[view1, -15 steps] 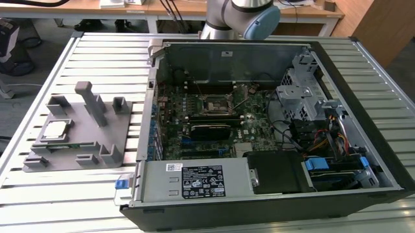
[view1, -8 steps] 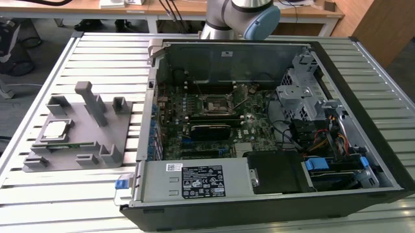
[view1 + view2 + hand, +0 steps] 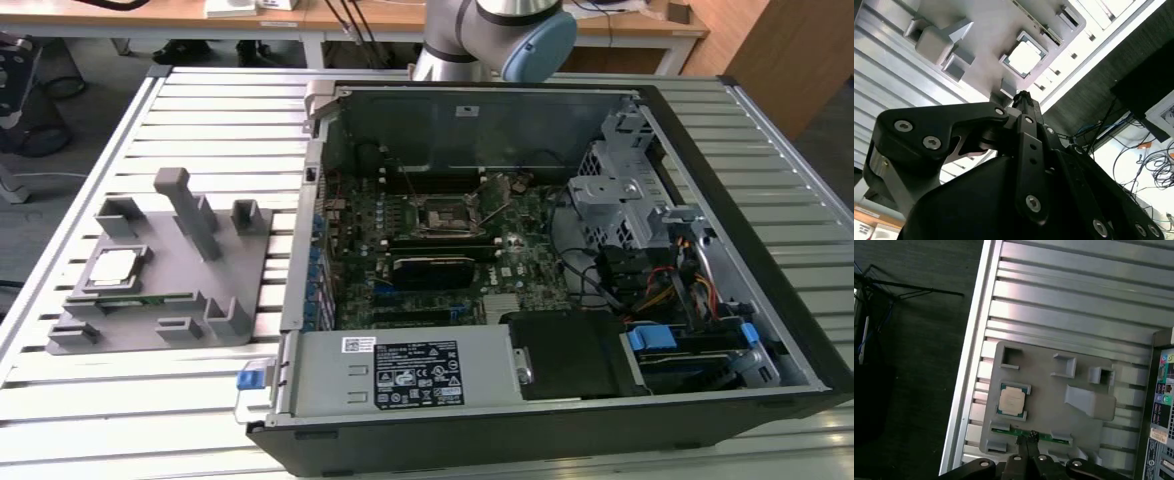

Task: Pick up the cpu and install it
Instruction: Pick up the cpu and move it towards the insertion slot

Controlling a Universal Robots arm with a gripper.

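The cpu (image 3: 114, 268) lies in its square nest on the gray holder (image 3: 167, 275), next to the open computer case (image 3: 467, 120). The gripper (image 3: 1027, 439) hangs over the holder. Its fingers are pressed together and hold nothing.

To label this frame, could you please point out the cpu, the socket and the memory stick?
cpu (image 3: 114, 266): exterior view, centre of its silver top.
socket (image 3: 438, 215): exterior view, its middle.
memory stick (image 3: 1054, 438): first wrist view, its green edge.

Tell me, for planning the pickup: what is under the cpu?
The cpu lies in a framed pocket of the grey holder. The pocket's floor beneath it is covered by the chip.
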